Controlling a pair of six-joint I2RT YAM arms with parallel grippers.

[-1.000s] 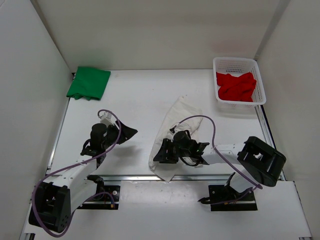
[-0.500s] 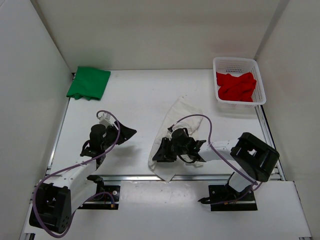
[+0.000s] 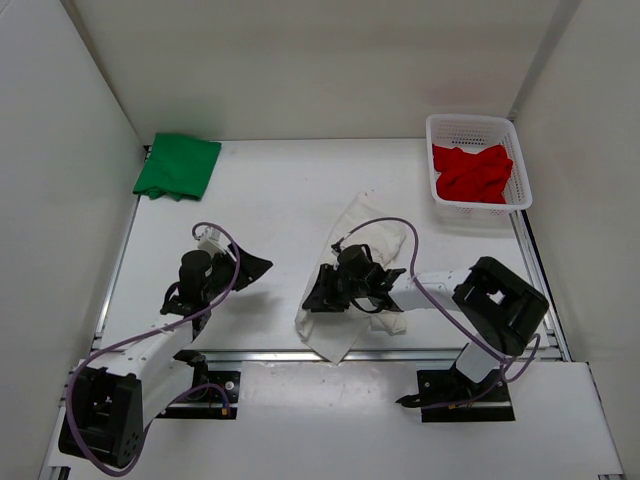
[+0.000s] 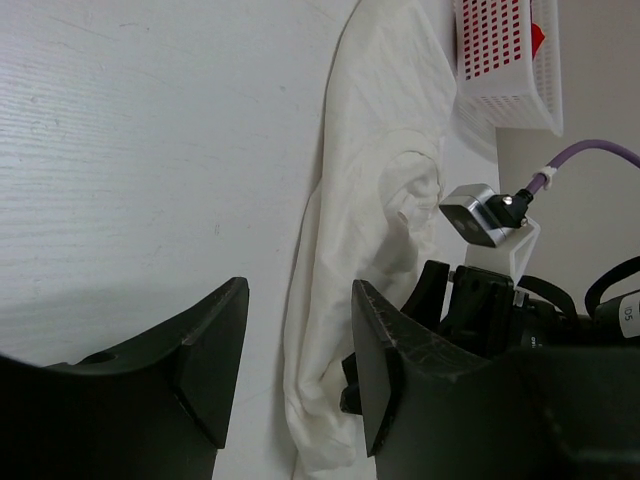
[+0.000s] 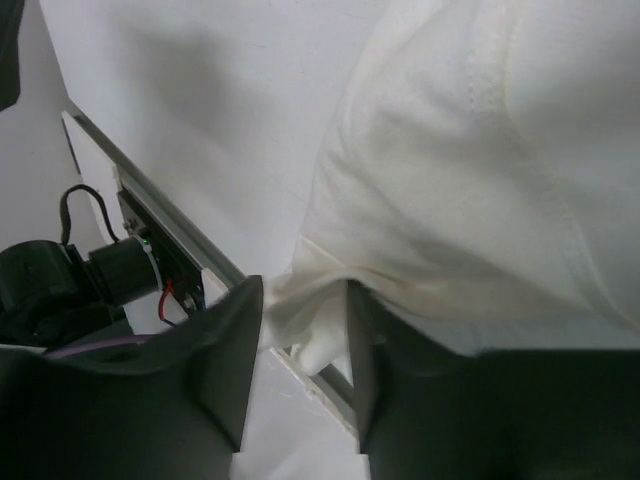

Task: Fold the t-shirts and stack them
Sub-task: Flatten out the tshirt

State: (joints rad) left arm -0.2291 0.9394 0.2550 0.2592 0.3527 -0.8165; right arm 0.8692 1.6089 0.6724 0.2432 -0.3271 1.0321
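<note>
R gripper (image 5: pixel 303 300): jaws closing on a bunched edge of the white shirt (image 5: pixel 480 180). Cloth fills the gap btw the fingers and creases fan out from there. L gripper (image 4: pixel 298 300): jaws released, nothing btw them, bare table (image 4: pixel 150 150) below. The white shirt lies near its right, apart.

Count: 3 shirts, 1 per colour; 1 basket; 2 grippers.

White shirt: crumpled lengthwise mid-table, near end at the front rail. Green shirt (image 3: pixel 178 166): folded, far-left corner. Red shirt (image 3: pixel 472 172): bunched in the basket (image 3: pixel 470 120), far right.
</note>
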